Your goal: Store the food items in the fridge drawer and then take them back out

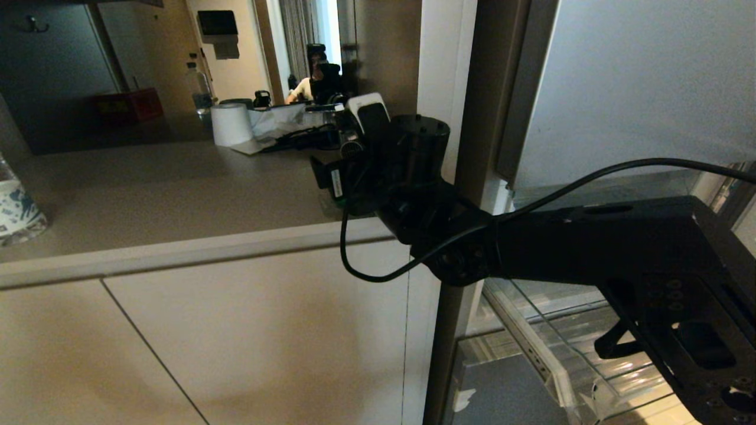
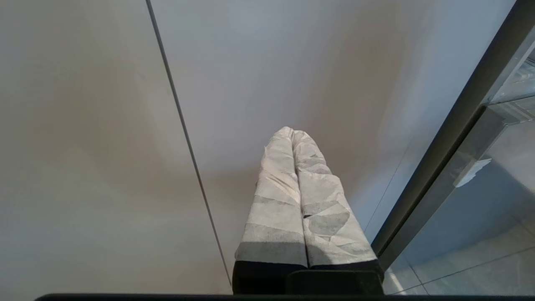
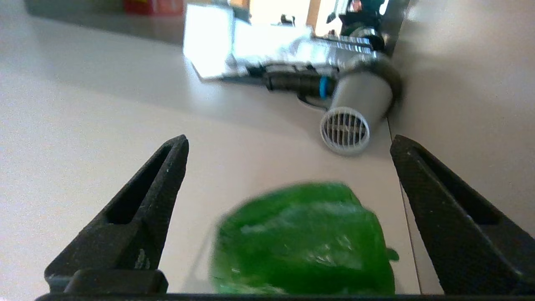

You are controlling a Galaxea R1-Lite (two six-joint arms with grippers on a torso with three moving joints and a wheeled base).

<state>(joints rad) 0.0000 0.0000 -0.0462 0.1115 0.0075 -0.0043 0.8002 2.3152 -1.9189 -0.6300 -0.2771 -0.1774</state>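
A: Item, pepper (image 3: 305,238): where?
B: Lower centre, on the desk (image 3: 83,125), between the right tool's (image 3: 288,217) wide-spread fingers, untouched.
A: Left tool (image 2: 294,188)?
B: Closed, empty, by the cabinet.

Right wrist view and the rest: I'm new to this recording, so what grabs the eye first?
The green bell pepper lies on the pale countertop between the open fingers of the right gripper. In the head view the black right arm crosses the fridge, reaching over the counter, with the clear drawer bin open below it.
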